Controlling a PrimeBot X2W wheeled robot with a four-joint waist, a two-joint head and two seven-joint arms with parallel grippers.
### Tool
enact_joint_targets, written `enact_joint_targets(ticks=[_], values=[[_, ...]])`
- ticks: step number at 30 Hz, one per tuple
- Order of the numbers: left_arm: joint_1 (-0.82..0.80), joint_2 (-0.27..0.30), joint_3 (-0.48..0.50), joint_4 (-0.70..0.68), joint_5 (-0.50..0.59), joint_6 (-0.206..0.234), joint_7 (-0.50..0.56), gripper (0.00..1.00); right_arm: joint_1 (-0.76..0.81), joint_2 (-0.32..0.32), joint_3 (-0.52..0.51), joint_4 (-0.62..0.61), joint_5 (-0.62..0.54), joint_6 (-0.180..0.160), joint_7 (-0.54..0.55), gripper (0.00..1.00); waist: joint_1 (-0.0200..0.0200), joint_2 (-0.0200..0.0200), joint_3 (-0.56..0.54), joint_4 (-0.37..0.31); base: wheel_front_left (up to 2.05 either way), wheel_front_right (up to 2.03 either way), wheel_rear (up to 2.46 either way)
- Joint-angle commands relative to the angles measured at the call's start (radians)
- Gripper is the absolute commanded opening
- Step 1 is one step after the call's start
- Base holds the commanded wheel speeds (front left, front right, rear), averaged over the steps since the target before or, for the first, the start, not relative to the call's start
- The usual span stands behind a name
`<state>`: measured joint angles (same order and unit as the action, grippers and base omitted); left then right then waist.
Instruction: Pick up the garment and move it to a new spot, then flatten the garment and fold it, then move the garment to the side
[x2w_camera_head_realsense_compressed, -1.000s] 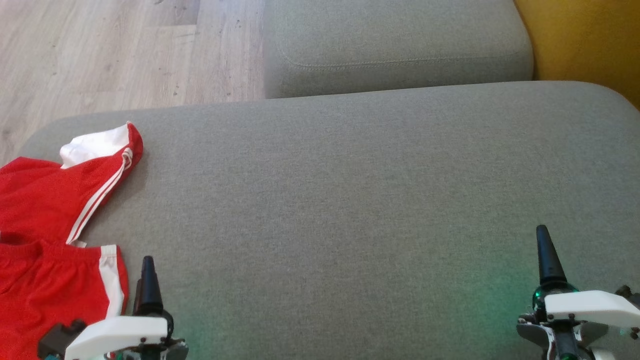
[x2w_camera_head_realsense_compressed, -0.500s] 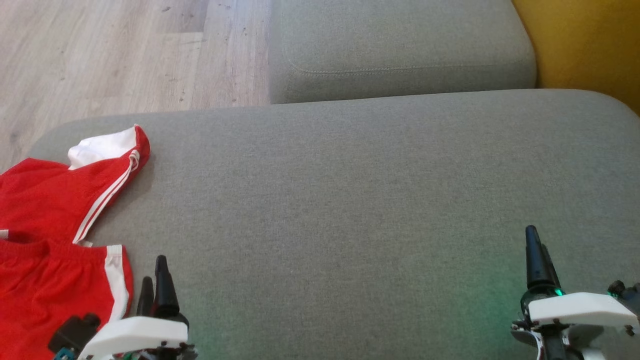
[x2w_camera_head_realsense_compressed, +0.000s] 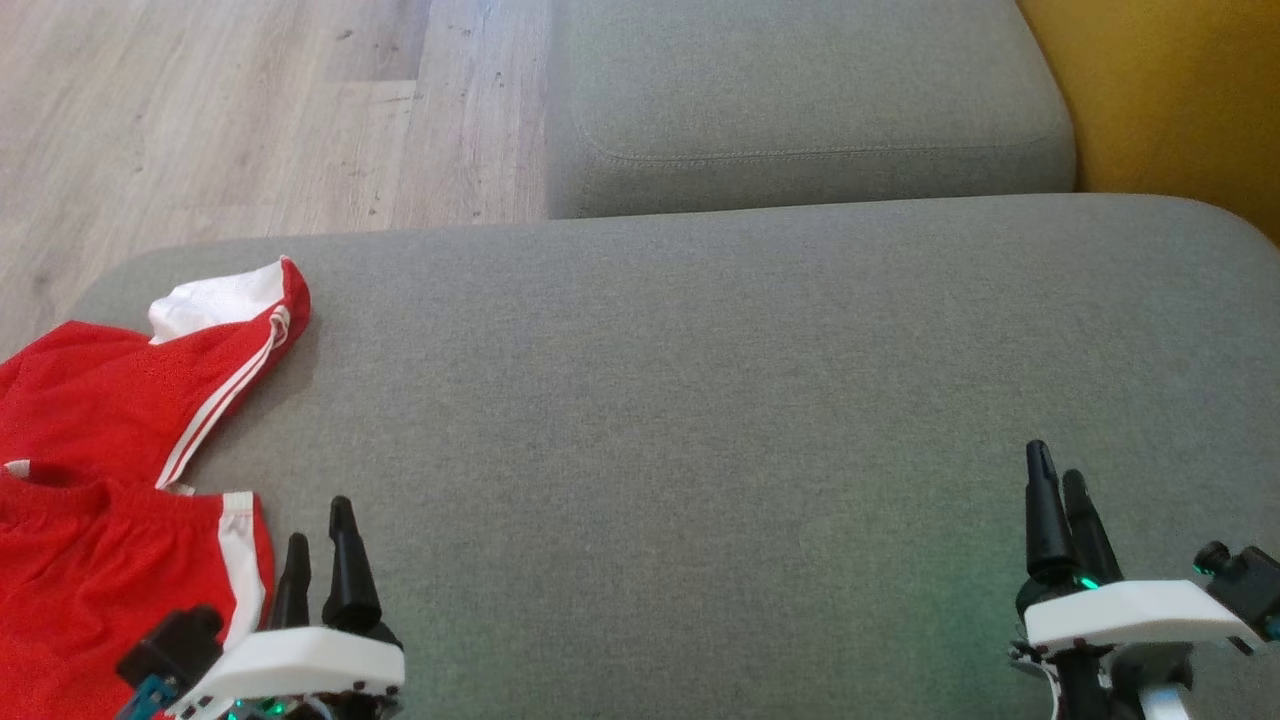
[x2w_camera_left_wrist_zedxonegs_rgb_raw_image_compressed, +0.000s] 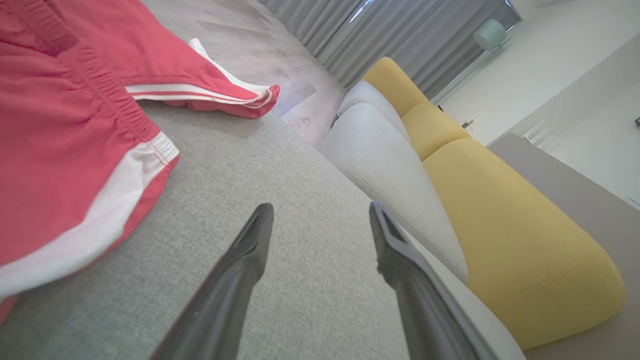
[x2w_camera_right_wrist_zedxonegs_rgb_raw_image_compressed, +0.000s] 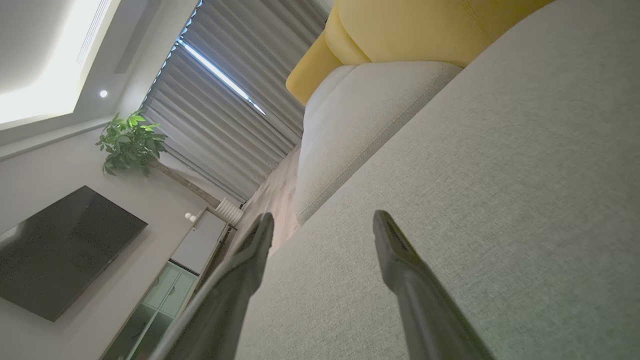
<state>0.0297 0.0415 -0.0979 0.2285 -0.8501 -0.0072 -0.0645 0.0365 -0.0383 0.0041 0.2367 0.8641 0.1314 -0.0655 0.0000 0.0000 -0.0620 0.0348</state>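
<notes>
L gripper (x2w_camera_head_realsense_compressed: 320, 525) is spread wide w/ nothing between the fingers, hovering low over the grey seat (x2w_camera_head_realsense_compressed: 700, 400), just beside the near white-striped hem of the red garment (x2w_camera_head_realsense_compressed: 110, 420) but not touching it. R gripper (x2w_camera_head_realsense_compressed: 1057, 465) is also spread and empty, well apart at the other end of the seat.

The garment lies crumpled at the seat's left end, near the edge above the wood floor (x2w_camera_head_realsense_compressed: 200, 120).

Risks as I see them:
- Pinching one layer only, so the rest sags or unrolls on the lift.
- Dragging instead of lifting; that close to the edge, the cloth could slide off onto the floor.
- Coming down too steep and digging fingertips into the upholstery, snagging seat fabric w/ the hem.
- R arm has a long reach across, so a two-handed lift may start lopsided.

Hard to read: the garment's left side is cut off in the head view, so I can't tell how much, if any, hangs over the edge. The L gripper's body covers the nearest hem corner. Layers and waistband orientation are unclear.
</notes>
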Motion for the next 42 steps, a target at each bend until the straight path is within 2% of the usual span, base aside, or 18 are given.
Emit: enact_joint_targets(ticks=[1, 12, 18, 42], values=[[-0.023, 0.009, 0.004, -0.04, 0.047, 0.008, -0.015, 1.0, -0.018, -0.007, 0.021, -0.045, -0.04, 0.0, -0.015, 1.0, 0.0, 0.0, -0.002, 0.001, 0.0, 0.0, 0.0], [-0.025, 0.019, -0.043, -0.037, 0.198, 0.037, -0.047, 1.0, -0.008, -0.008, 0.05, -0.063, -0.175, 0.0, -0.048, 1.0, 0.0, 0.0, -0.013, 0.008, 0.0, 0.0, 0.0], [-0.024, 0.018, -0.051, -0.052, 0.244, 0.041, -0.062, 1.0, -0.002, -0.008, 0.058, -0.065, -0.237, 0.0, -0.062, 1.0, 0.0, 0.0, -0.018, 0.012, 0.0, 0.0, 0.0], [-0.015, 0.02, -0.114, -0.088, 0.56, 0.072, -0.133, 1.0, 0.009, -0.01, 0.109, -0.099, -0.541, -0.001, -0.133, 1.0, 0.0, 0.0, -0.037, 0.024, 0.0, 0.0, 0.0]])
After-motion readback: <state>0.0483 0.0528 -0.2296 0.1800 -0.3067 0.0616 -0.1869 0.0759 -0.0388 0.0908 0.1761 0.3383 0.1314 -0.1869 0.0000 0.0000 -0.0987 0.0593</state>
